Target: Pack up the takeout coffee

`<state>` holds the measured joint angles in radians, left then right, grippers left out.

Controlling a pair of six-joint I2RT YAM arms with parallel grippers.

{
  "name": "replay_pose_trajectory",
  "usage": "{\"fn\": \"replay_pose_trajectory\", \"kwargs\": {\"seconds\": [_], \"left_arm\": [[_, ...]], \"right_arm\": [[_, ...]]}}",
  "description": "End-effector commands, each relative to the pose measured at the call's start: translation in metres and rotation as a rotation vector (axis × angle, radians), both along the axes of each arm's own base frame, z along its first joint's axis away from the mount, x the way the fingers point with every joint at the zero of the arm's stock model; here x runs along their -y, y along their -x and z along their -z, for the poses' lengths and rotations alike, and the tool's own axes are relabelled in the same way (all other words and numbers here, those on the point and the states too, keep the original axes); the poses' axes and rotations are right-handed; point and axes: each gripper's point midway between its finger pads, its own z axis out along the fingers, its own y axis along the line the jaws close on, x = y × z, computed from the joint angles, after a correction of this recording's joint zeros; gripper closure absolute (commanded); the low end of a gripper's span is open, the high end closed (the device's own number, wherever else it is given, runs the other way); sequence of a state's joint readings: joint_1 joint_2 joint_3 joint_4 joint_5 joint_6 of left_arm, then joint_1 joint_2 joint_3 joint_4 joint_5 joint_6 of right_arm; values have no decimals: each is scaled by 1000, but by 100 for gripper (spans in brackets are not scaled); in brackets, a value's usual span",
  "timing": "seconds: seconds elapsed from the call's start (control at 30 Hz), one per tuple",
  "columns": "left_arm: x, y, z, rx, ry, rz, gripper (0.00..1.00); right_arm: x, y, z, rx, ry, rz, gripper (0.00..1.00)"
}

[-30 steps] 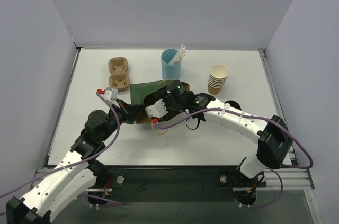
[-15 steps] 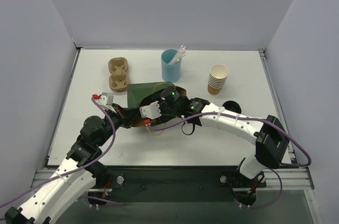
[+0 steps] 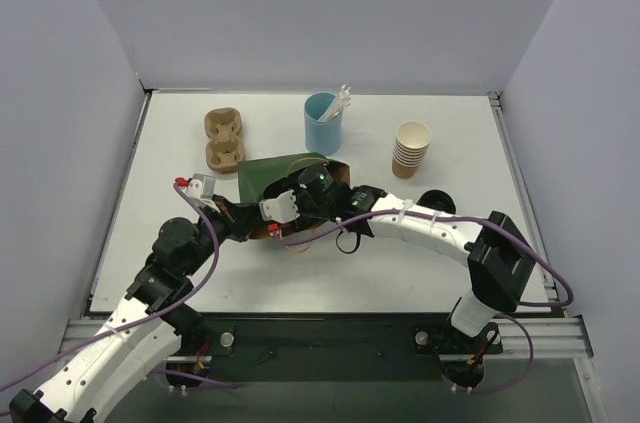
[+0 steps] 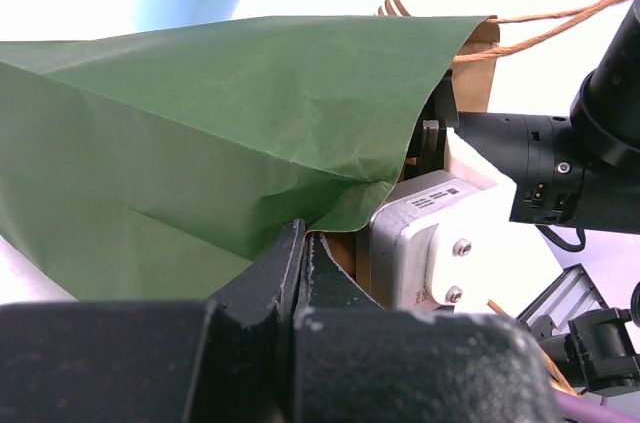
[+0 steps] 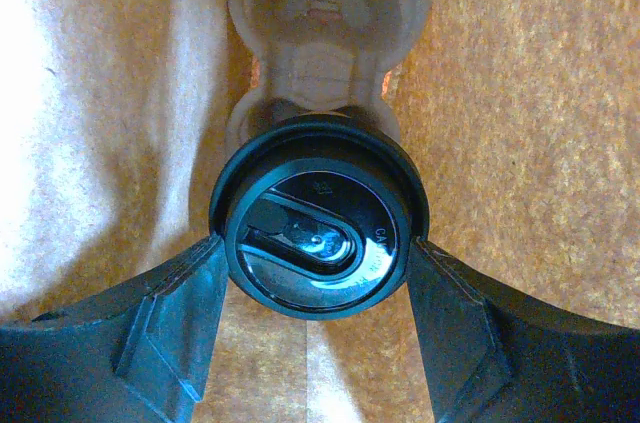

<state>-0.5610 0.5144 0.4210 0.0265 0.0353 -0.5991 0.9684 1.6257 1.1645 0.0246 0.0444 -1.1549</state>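
The green paper bag (image 3: 268,172) stands at the table's middle, its brown-lined mouth open upwards. My left gripper (image 4: 303,243) is shut on the bag's mouth edge (image 4: 330,205). My right gripper (image 5: 315,255) is deep inside the bag, its fingers (image 5: 175,313) pressed on both sides of the takeout coffee's black lid (image 5: 318,218). The cup's body is hidden under the lid. It stands against a moulded pulp carrier (image 5: 325,33) inside the bag. In the top view only the right wrist (image 3: 318,183) shows at the bag's mouth.
A light-blue cup with white sticks (image 3: 322,121) stands just behind the bag. A stack of cream paper cups (image 3: 411,149) is at the back right. Brown pulp carriers (image 3: 224,138) lie at the back left. A black round thing (image 3: 437,201) lies by the right forearm.
My right gripper has pushed further left into the bag with the coffee. My left arm pulled back a little, still holding the bag's edge.
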Motion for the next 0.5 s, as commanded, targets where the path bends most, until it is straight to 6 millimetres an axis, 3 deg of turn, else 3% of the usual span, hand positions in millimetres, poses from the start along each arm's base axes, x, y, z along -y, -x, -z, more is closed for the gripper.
{"fn": "replay_pose_trajectory", "kwargs": {"seconds": [0.0,0.47], "left_arm": [[3,2,-22,42,48,17,100],[-2,0,-24,21,82,-22,100]], "right_arm": [[-7,-5,-13,34,-34,-27,88],[-3,-18,2,28,-57,7,89]]}}
